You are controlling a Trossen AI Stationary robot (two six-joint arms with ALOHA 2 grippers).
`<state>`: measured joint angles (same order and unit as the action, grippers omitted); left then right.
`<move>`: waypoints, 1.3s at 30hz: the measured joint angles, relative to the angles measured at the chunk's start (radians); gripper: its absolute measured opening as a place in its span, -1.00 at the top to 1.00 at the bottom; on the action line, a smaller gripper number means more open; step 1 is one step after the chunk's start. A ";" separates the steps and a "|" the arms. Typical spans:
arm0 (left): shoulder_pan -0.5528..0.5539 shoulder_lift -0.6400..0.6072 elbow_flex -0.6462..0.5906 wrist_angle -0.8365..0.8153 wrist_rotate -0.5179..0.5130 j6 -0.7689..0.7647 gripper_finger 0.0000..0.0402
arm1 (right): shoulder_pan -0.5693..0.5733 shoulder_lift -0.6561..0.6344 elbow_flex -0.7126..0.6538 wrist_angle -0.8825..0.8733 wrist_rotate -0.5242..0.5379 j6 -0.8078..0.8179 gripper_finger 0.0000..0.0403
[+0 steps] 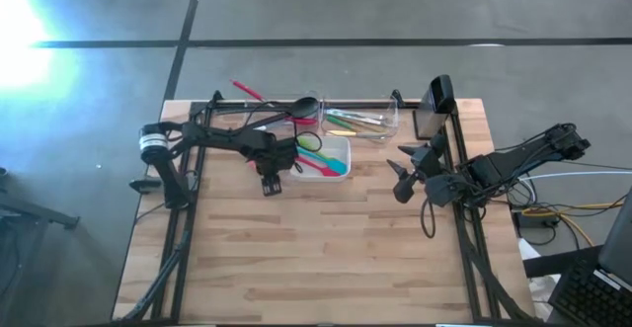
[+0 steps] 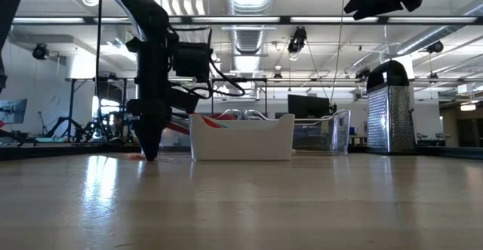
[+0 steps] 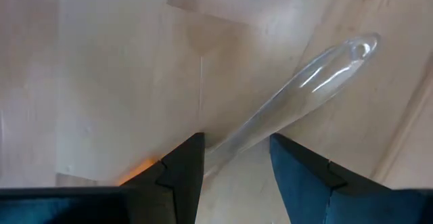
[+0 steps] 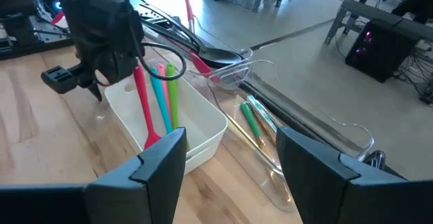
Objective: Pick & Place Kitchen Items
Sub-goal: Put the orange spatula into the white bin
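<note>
Dark left gripper [image 3: 233, 166] fingers straddle clear glossy plastic spoon [image 3: 298, 92] lying flat on pale wood table [image 3: 101, 82], just beside white rectangular dish [image 1: 341, 149]; contact unclear, grip state cannot tell. Pick step likely; next calls for firm close on slick handle. Right gripper [image 1: 402, 181] released, waiting, well apart. Red, blue, green utensils [image 4: 159, 102] in dish.

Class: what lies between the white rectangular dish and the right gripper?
Nothing: only bare wooden table separates the white rectangular dish from the right gripper, per the high view.
</note>
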<state>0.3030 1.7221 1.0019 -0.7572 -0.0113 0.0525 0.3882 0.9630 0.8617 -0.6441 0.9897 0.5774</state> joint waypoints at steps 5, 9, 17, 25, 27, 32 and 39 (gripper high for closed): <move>-0.034 -0.007 -0.039 0.016 0.020 -0.030 0.13 | 0.000 0.000 0.000 -0.001 -0.002 0.000 -0.09; -0.090 -0.030 -0.066 -0.011 0.025 -0.087 0.13 | 0.000 0.000 0.000 -0.003 -0.003 0.000 -0.09; -0.280 -0.063 -0.078 -0.080 0.088 -0.238 0.13 | 0.000 0.000 0.000 -0.003 -0.003 -0.001 -0.09; -0.407 -0.119 -0.059 -0.071 -0.056 -0.239 0.13 | 0.000 0.000 0.000 -0.003 -0.003 -0.003 -0.09; -0.405 -0.144 -0.056 -0.070 -0.069 -0.235 0.13 | 0.000 0.000 0.000 -0.003 -0.003 -0.003 -0.09; -0.399 -0.230 -0.057 -0.143 -0.107 -0.219 0.08 | 0.000 0.000 0.000 -0.001 -0.004 0.003 -0.09; -0.376 -0.351 -0.088 -0.246 -0.155 -0.238 -0.18 | 0.000 0.000 0.000 0.000 -0.004 0.023 -0.09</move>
<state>-0.0730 1.3714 0.9136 -1.0029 -0.1664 -0.1853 0.3882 0.9630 0.8616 -0.6441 0.9859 0.6003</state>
